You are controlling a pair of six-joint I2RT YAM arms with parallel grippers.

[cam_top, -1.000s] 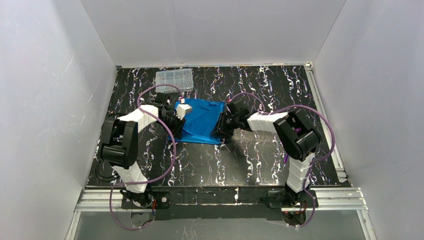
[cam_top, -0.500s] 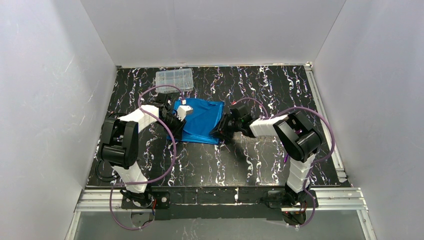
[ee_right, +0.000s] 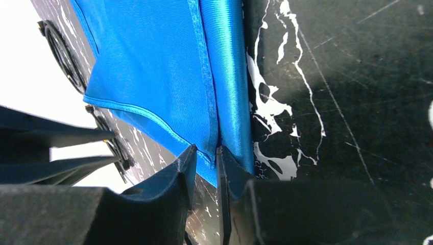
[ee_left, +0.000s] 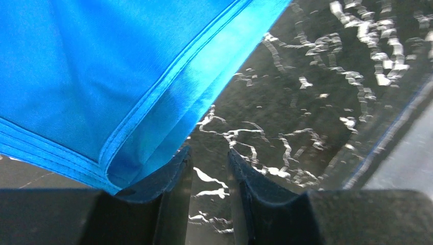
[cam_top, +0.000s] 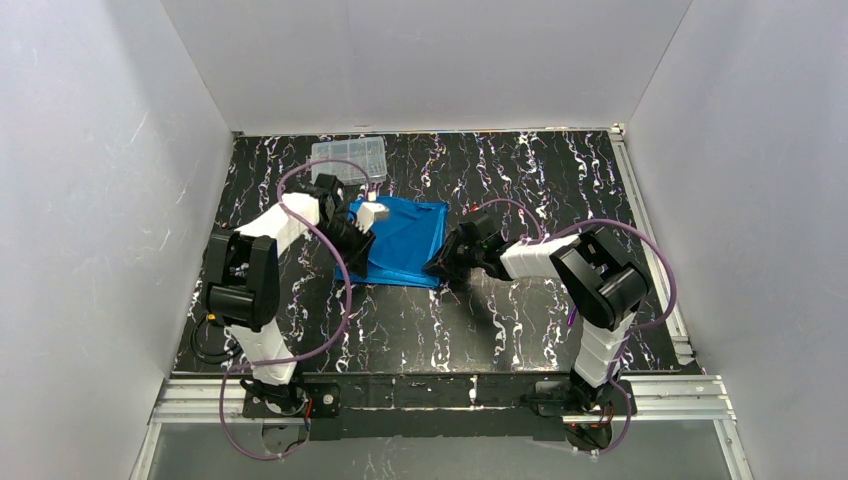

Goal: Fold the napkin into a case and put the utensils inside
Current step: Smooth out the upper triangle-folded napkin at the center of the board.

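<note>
The bright blue napkin (cam_top: 402, 240) lies folded in several layers on the black marbled table, with stacked hems (ee_left: 102, 66) along one side. I cannot tell whether it forms the case. My left gripper (cam_top: 360, 228) hovers at the napkin's left edge. It (ee_left: 209, 153) is open, with bare table between the fingers and cloth just outside the left finger. My right gripper (cam_top: 442, 262) is at the napkin's near right corner. There it (ee_right: 207, 150) is shut on the folded edge of the napkin (ee_right: 153, 66). A purple utensil is partly hidden by my right arm.
A clear plastic compartment box (cam_top: 348, 158) stands at the far left of the table, just beyond the left arm. Purple cables loop over both arms. White walls enclose the table on three sides.
The left gripper has let go of the napkin's left edge, opened and shifted toward the far side. The right gripper has slid slightly toward the near right corner and its jaws have narrowed on the cloth.
</note>
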